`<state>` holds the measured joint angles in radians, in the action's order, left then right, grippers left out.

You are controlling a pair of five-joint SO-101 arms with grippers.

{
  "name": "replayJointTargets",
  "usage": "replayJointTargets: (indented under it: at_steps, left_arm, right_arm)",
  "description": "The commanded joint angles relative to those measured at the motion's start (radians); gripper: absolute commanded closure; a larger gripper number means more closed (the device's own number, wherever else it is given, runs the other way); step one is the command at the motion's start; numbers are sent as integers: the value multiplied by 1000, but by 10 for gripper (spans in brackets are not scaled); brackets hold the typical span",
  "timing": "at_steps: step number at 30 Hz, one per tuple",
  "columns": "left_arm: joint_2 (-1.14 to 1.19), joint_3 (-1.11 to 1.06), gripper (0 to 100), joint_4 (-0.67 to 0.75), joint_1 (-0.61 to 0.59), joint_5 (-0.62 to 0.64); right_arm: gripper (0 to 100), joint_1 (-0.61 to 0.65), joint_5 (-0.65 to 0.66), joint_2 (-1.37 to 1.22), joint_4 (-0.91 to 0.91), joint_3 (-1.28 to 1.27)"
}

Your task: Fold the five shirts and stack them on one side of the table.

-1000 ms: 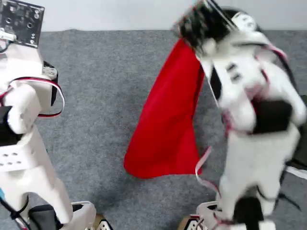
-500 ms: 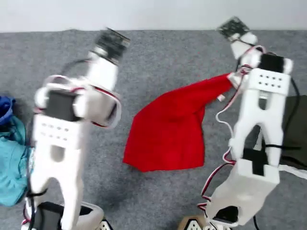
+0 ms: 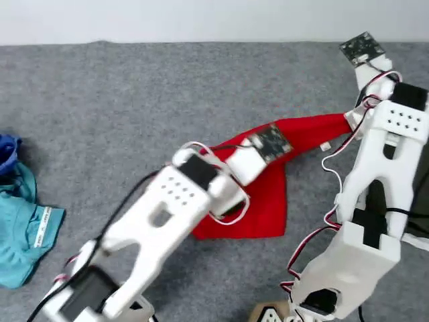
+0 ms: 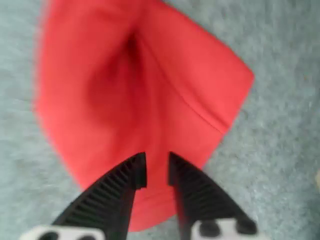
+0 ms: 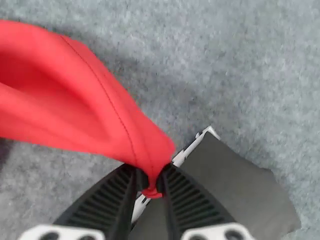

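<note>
A red shirt (image 3: 305, 134) lies stretched on the grey table, partly under my left arm (image 3: 194, 188). Its far right corner is pinched in my right gripper (image 3: 350, 121), which is shut on the cloth (image 5: 60, 110) just above the table. In the right wrist view the gripper (image 5: 150, 182) holds a bunched hem. My left gripper (image 4: 156, 167) hovers over the middle of the red shirt (image 4: 135, 90), jaws a narrow way apart with nothing between them. A teal shirt (image 3: 23, 225) and a blue shirt (image 3: 7, 151) lie crumpled at the left edge.
A dark folded garment (image 5: 225, 195) with a white label lies beside the right gripper, also visible at the table's right edge (image 3: 419, 184). Bare grey table (image 3: 134, 100) stretches across the back and left middle.
The left arm swung from the left side across to above the red shirt. The right arm lowered the hanging shirt and drew its corner to the right, laying it out.
</note>
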<state>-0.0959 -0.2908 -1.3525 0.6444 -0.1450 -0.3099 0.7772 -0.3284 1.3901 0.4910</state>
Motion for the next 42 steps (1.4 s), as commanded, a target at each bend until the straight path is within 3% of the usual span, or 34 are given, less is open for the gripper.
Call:
replayJointTargets:
  at_steps: [1, 7, 12, 17, 28, 32, 34, 39, 42]
  left_arm:
    - [140, 124, 887, 8, 43, 6]
    - [374, 371, 841, -114, 166, 3]
    - [537, 490, 837, -232, 198, -9]
    - [644, 564, 836, -281, 183, -41]
    - [790, 656, 847, -242, 172, 2]
    - [798, 661, 953, -226, 164, 9]
    - [798, 691, 996, -255, 161, 9]
    - [796, 875, 994, -400, 118, 14]
    - [760, 964, 995, -404, 57, 14]
  right_arm:
    - [988, -16, -12, 10, 47, 8]
    - [988, -16, -48, 10, 61, 8]
    - [988, -16, -54, 15, 65, 8]
    - [988, -18, -54, 15, 65, 8]
    - [988, -12, -55, 13, 65, 8]
    - [988, -12, -55, 16, 64, 8]
    - [988, -13, -55, 16, 64, 9]
    - [988, -15, -54, 16, 64, 12]
    - [988, -12, -54, 18, 64, 12]
